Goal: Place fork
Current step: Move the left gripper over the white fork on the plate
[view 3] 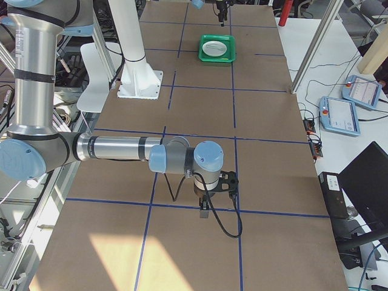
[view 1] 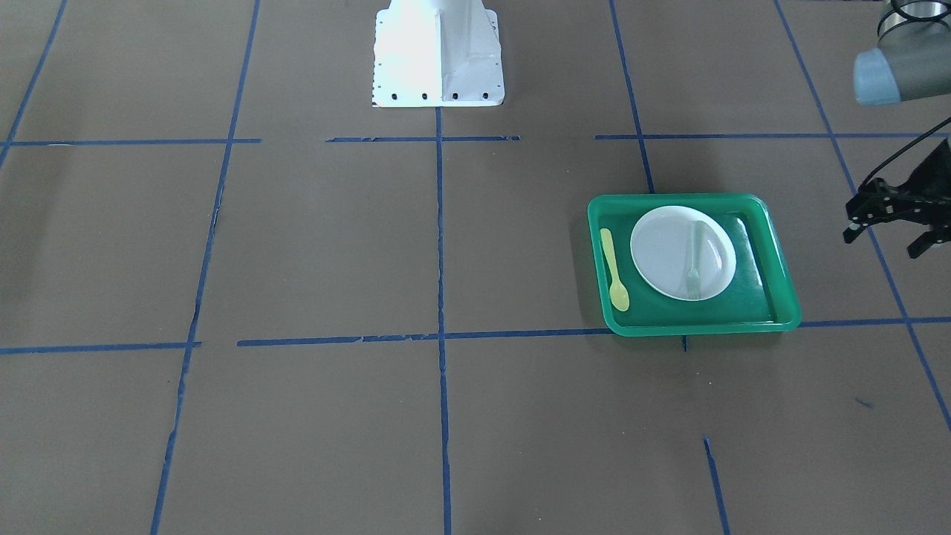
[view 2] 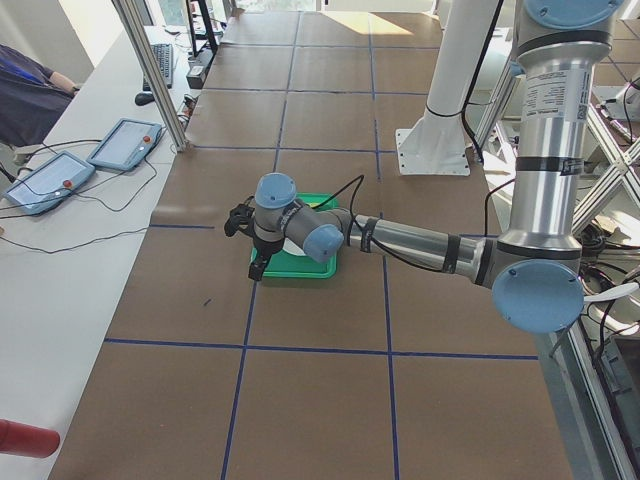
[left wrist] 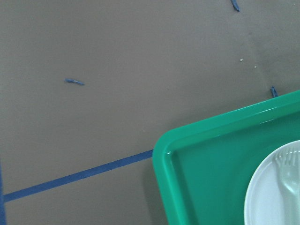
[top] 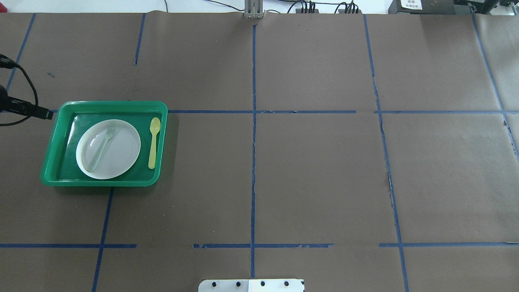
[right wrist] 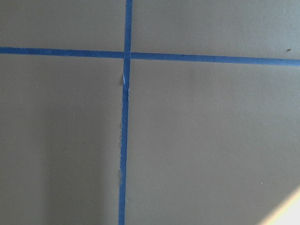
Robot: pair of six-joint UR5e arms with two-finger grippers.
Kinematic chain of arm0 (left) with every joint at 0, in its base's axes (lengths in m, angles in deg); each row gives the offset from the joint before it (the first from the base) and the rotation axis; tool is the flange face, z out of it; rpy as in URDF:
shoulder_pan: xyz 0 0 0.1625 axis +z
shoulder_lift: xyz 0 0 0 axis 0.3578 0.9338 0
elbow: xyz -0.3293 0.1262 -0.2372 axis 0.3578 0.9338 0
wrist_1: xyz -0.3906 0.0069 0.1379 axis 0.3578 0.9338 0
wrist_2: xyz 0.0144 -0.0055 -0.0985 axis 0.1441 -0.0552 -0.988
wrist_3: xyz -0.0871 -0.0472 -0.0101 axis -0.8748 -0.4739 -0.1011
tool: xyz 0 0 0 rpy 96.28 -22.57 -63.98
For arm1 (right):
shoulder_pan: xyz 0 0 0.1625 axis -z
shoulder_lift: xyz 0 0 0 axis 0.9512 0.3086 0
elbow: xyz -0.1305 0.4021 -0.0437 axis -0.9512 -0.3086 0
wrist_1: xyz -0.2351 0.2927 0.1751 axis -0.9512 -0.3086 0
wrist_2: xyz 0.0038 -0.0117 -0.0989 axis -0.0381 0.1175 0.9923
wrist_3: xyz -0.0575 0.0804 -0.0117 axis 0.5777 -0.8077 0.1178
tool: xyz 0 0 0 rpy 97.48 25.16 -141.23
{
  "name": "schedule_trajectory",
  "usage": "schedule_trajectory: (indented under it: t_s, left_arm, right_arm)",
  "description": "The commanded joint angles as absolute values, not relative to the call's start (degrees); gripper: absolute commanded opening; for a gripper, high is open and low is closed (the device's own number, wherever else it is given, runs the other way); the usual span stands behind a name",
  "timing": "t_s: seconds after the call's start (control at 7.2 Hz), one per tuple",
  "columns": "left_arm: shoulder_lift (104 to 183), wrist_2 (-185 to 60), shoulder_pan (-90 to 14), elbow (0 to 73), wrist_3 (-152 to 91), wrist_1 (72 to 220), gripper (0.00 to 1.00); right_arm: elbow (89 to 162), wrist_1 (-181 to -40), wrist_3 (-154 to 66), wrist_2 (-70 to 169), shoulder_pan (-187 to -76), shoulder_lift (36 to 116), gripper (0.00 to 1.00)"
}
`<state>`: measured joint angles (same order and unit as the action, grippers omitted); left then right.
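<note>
On the white plate point(view 1: 657, 253) inside the green tray point(view 1: 698, 327) lies the fork point(view 1: 694, 260), yellow spoon point(view 1: 614, 271) alongside, probably its intended spot, since the left end effector point(view 1: 888, 236) hangs spread and empty beside the tray; right end effector point(view 3: 209, 203): open and empty.

No text, number or brand can be read anywhere: the white printed label point(view 2: 553, 95) on the silver upright tube of the near left arm point(view 2: 545, 160) and the white sticker point(top: 411, 4) on the dark box point(top: 432, 6) beyond the far edge of the brown paper-covered table point(top: 316, 170) are too small to decipher.
</note>
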<state>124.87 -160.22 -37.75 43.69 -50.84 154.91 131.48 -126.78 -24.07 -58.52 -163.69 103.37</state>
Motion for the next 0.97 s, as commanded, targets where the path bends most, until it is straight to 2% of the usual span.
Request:
schedule_trajectory:
  t_s: [0.0,0.42,0.56,0.69,0.83]
  left_arm:
    - [125.6,-155.0,-30.3,43.5,-58.6,157.1,1.00]
    - [127.6,-154.6,-25.0,42.4,-63.5,157.1,0.87]
    - [127.6,-154.6,-23.9,42.0,-64.0,157.2,0.80]
    - [127.6,-154.7,-23.3,41.9,-64.1,157.2,0.67]
    - [127.6,-154.7,-23.1,41.7,-64.1,157.2,0.62]
  right_arm:
    - [131.5,-126.8,-24.1,-58.5,-163.7,103.4,1.00]
    - [131.5,-126.8,-24.1,-58.5,-163.7,103.4,1.00]
    - [131.5,-126.8,-24.1,-58.5,-163.7,103.4,1.00]
    - [131.5,-126.8,-24.1,-58.5,-163.7,103.4,1.00]
    - [131.6,-126.8,-24.1,-58.5,-163.7,103.4,1.00]
